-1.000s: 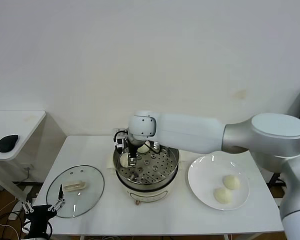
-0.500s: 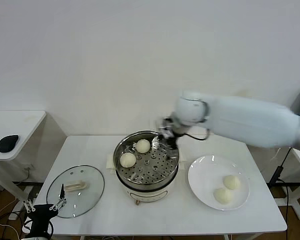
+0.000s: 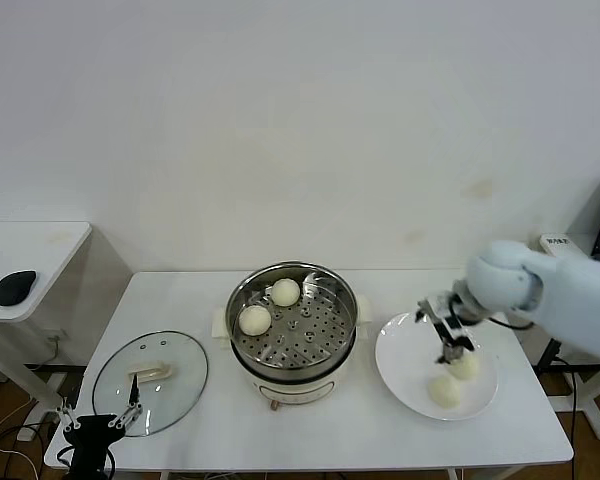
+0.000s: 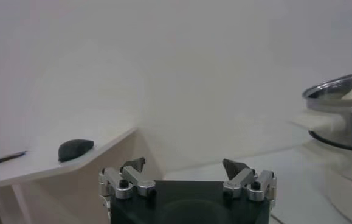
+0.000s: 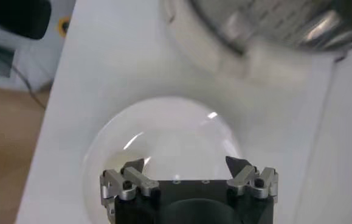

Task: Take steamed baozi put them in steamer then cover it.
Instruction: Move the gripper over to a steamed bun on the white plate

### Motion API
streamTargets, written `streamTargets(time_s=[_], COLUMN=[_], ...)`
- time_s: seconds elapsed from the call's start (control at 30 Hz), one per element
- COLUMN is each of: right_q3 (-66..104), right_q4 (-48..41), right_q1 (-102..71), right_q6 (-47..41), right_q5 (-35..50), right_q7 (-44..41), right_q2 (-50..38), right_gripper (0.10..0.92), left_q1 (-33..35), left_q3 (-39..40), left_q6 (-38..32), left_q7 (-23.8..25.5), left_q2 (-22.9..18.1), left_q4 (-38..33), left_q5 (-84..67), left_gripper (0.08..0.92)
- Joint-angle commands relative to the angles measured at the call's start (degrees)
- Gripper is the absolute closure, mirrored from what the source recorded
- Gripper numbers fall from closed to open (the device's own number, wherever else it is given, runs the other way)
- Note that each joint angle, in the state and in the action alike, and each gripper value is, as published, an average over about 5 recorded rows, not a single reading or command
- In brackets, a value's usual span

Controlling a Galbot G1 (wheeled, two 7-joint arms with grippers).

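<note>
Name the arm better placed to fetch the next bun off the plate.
Right. The right gripper is moving, open, well above the plate with its two baozi. The left gripper waits open at the table's near left edge, beside the cover.

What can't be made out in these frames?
- Right wrist view: the two cream-white dough buns on the flat white plate are hidden behind the end effector body.
- Head view: left end effector partly cut off by the bottom edge.
- Left wrist view: shiny stainless-steel steamer cut off by the edge; contents unseen.
</note>
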Motion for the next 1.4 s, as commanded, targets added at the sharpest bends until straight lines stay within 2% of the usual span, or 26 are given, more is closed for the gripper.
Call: streamTargets(time_s=[0.03, 0.3, 0.77, 1.4], right_q3=[8.0, 16.2, 21.1, 21.6], right_q4=[1.7, -4.7, -10.3, -11.7], right_q1=[-15.6, -26.4, -31.2, -27.1], right_q6=[0.6, 1.5, 1.2, 0.7], right_q5=[-5.9, -6.7, -6.6, -5.3], right_q7=[1.7, 3.4, 4.5, 2.5], right_q2=[-6.8, -4.0, 0.8, 2.3], right_gripper=[0.203, 0.203, 0.228, 0.412], left_q1=[0.8, 1.3, 0.3, -1.3], left_q3=[0.0, -0.6, -1.1, -0.9], left_q6=[-0.1, -0.3, -0.1, 0.2], left_q7=[0.0, -0.1, 0.0, 0.0], left_q2=[-0.4, -0.6, -0.5, -0.2], left_q4=[-0.6, -0.6, 0.2, 1.2], left_q5=[0.3, 0.2, 0.2, 0.0], left_gripper=[0.177, 0.177, 0.177, 0.177])
